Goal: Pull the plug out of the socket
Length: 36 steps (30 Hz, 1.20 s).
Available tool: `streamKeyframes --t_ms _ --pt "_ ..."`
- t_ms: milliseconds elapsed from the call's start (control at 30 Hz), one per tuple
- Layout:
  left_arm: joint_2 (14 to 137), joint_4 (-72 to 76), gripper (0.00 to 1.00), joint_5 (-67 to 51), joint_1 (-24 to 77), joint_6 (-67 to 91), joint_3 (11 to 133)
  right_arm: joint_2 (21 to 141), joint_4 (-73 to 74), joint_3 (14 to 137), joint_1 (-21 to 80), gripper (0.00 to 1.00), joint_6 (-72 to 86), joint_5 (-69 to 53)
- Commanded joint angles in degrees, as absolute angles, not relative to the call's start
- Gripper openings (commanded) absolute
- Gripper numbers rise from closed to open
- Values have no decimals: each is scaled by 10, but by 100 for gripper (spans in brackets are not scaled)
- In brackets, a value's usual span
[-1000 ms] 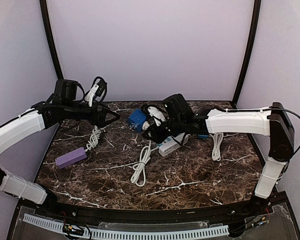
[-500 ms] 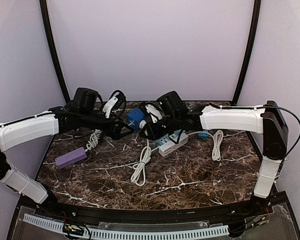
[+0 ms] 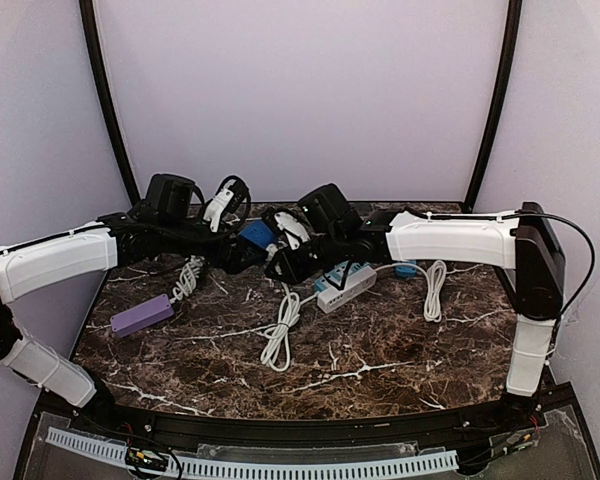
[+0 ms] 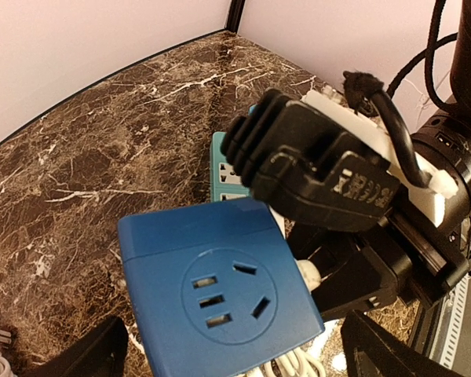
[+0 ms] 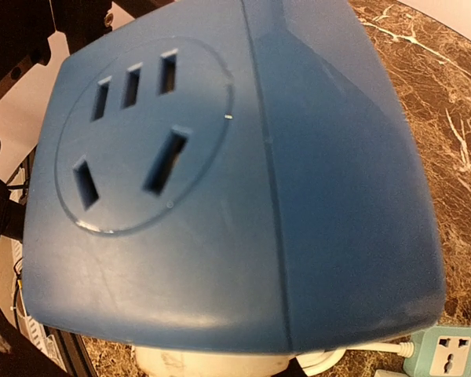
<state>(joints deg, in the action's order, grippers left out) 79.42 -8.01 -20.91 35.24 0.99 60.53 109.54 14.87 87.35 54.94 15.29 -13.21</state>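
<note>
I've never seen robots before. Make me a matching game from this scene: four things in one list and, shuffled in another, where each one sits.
Things:
1. bright blue plastic cube socket
2. flat purple power strip
3. long teal-and-white power strip
4. bundled white cable

Places:
A. lying near the left edge of the dark marble table
B. looped at the table's middle
C. raised off the table, at the back
D. lying flat, just right of the middle

Pairs: 1-C, 2-A, 3-D, 4-B.
</note>
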Motion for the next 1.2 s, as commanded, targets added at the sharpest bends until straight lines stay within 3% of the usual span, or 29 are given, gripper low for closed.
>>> streamKeyframes --t_ms 0,200,533,800,1167 --pt "793 -73 93 -202 353 18 597 1101 138 898 562 0 146 -133" --pt "798 -76 80 -195 353 21 600 1106 152 906 567 0 135 -113" --pt "803 -83 76 -171 353 26 603 1121 168 934 579 0 127 -92" --pt "803 -88 53 -164 353 23 604 1125 176 938 580 0 129 -78" --pt "801 -113 37 -209 348 -11 619 1093 138 881 580 0 56 -128"
